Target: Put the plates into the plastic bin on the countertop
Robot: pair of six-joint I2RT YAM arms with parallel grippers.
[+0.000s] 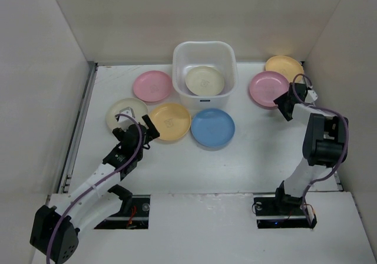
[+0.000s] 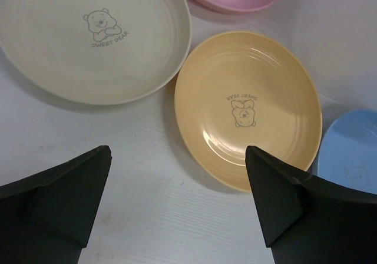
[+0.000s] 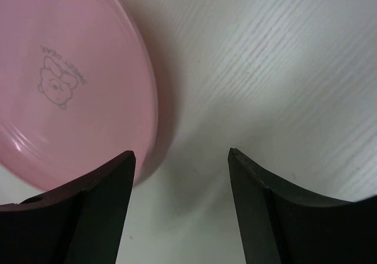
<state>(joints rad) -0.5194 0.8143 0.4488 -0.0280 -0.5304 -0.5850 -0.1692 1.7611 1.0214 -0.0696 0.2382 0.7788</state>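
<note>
Task logged as barely begun: one cream plate [image 1: 205, 80] is seen inside the bin [image 1: 204, 102] at 12 o'clock of the surface [image 1: 247, 152], six plates [image 1: 212, 128] are left outside it from 9 round to 3 o'clock, and the left hand [image 2: 177, 158] is noted open and empty, the right hand closing on a pink plate.

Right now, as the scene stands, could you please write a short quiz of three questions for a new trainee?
1. True or false: the bin holds one cream plate.
2. Which plate lies closest to the near side of the bin? A pink, B blue, C cream.
3. How many plates lie on the table outside the bin?
Key: 1 true. 2 B, the blue plate. 3 six.
</note>
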